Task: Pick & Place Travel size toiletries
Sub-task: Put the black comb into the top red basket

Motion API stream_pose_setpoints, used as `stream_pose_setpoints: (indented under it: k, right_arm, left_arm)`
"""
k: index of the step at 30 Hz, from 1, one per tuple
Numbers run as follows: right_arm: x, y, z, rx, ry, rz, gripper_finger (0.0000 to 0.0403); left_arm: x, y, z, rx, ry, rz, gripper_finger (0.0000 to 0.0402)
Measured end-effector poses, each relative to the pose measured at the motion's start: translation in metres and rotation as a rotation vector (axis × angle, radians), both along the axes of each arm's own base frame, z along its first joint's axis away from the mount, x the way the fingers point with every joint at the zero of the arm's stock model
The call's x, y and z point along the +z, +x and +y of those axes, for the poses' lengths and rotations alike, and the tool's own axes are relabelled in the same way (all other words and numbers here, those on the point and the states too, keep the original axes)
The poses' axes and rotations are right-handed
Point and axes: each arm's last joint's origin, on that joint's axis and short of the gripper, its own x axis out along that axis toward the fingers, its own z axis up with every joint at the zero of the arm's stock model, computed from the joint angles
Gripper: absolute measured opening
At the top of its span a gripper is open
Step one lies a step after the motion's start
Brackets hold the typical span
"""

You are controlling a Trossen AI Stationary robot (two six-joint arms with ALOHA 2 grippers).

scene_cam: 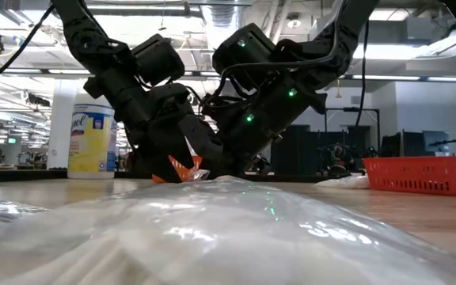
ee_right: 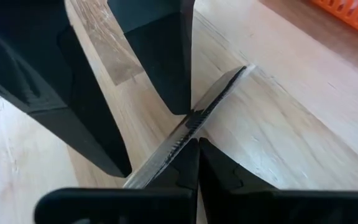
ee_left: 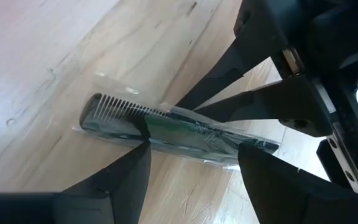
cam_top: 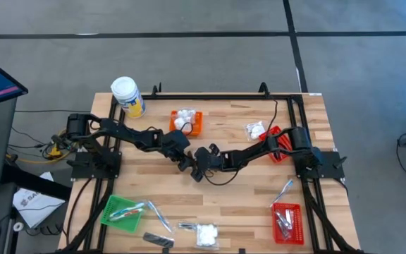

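- Starting at the table's left, the left gripper [cam_top: 186, 161] hung over mid-table with its two dark fingers [ee_left: 123, 177] spread, one on each side of a dark, flat plastic comb sealed in a clear wrapper [ee_left: 166, 127]. The pads looked close to the comb but I could not tell whether they touched it.
- At the centre of the pale wooden slatted tabletop [cam_top: 245, 190], the comb was held tilted up on edge, teeth toward the far edge of its sleeve, between the two grippers.
- Judging by its thin build, it would be very light and fairly stiff along its length; the glossy film would likely be slippery and could slide or crinkle under the pads.
- A hold across the solid spine near mid-length seemed safest. The teeth looked too fine to bear a squeeze, and loose film at the ends would give no purchase.
- Meeting it from the right, the right gripper [cam_top: 201, 166] had its fingers [ee_right: 188, 168] pressed together at the comb's edge; its thin edge showed between them, and they looked to be pinching it.
- Lifting something so flat off bare wood might need one edge tipped up first, as it was here.
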Motion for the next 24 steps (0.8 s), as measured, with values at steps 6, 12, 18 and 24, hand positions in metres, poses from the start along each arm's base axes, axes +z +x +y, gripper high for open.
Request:
stream_pose_setpoints:
  k: [6, 12, 18, 24]
  right_arm:
    - [0.006, 0.0, 0.006, 0.027, 0.008, -0.011, 0.0]
    - [0.008, 0.002, 0.009, 0.04, -0.004, -0.011, 0.0]
    - [0.008, 0.002, 0.012, 0.045, -0.002, -0.012, 0.0]
    - [0.008, 0.002, 0.012, 0.041, 0.004, -0.015, 0.0]
  left_arm:
    - [0.0, 0.0, 0.0, 0.006, -0.004, 0.001, 0.0237]
    - [0.0, 0.0, 0.0, 0.048, -0.007, 0.008, 0.0238]
    - [0.0, 0.0, 0.001, 0.084, 0.009, 0.012, 0.0253]
    - [0.0, 0.0, 0.001, 0.105, 0.0, 0.012, 0.0269]
